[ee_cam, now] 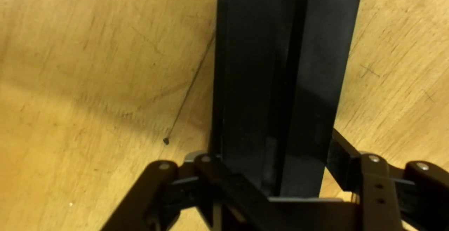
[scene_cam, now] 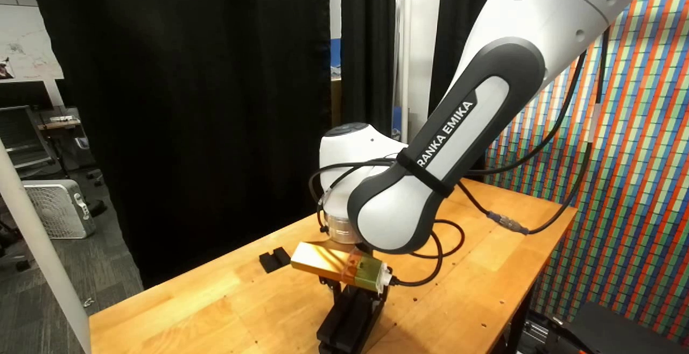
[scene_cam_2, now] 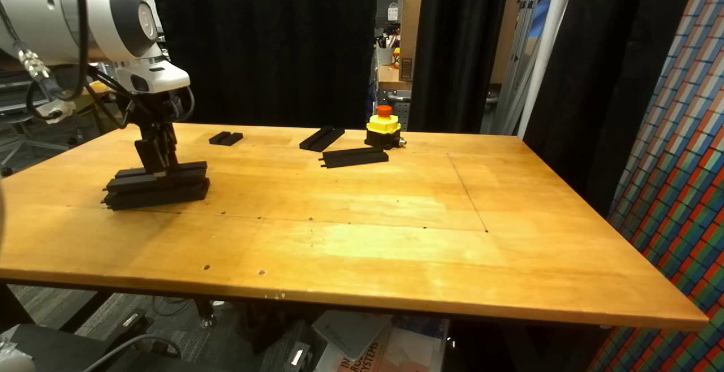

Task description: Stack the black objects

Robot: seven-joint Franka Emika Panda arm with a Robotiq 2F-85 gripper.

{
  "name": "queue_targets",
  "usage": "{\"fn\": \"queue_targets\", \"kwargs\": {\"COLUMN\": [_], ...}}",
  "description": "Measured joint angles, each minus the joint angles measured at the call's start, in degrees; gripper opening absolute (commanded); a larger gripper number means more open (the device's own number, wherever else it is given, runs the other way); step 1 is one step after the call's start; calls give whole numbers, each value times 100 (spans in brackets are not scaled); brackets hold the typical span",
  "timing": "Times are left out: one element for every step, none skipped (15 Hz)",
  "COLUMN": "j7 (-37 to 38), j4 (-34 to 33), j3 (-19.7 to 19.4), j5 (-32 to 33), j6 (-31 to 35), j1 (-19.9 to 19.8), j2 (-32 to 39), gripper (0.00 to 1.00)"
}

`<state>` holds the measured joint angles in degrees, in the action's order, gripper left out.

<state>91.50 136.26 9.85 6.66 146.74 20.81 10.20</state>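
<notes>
Two long black bars are stacked at the robot's end of the table. My gripper (scene_cam_2: 161, 164) points down over them, and in the wrist view the gripper (ee_cam: 275, 153) has a finger against each side of the upper bar (ee_cam: 322, 66), shut on it. That grooved upper bar (scene_cam_2: 164, 178) lies along the lower bar (scene_cam_2: 158, 197) with no clear gap, slightly turned against it; the lower bar (ee_cam: 218, 66) peeks out at the left and top. Apart from these sit a small black block (scene_cam_2: 226, 138), a flat grooved black slab (scene_cam_2: 322, 138) and another black bar (scene_cam_2: 355, 158).
A yellow emergency button with a red top (scene_cam_2: 384, 123) stands behind the loose bar at the table's far edge. The wooden table (scene_cam_2: 396, 247) carries everything. Cables (scene_cam: 441, 257) loop beside the wrist, and a black curtain (scene_cam: 188, 128) hangs beyond the table edge.
</notes>
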Motion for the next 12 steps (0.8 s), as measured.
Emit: {"fn": "queue_targets", "kwargs": {"j7": [0,0,0,0,0,-2,-2,-3,-3,-3,-3,-4], "j4": [9,17,24,35,49,67,79,87,93,99,108,121], "j3": [11,20,27,31,35,38,42,46,49,52,54,54], "j5": [-9,-16,-20,-26,-35,-51,-74,-102,-134,-155,-175,-197], "j6": [3,7,13,27,48,77,99,109,116,121,127,132], "j1": [0,0,0,0,0,0,-1,-1,-1,-1,-1,-2], "j2": [-9,-15,-20,-26,-31,-36,-38,-38,-39,-40,-43,-48], "gripper": [46,46,46,46,46,46,46,46,46,46,46,46]}}
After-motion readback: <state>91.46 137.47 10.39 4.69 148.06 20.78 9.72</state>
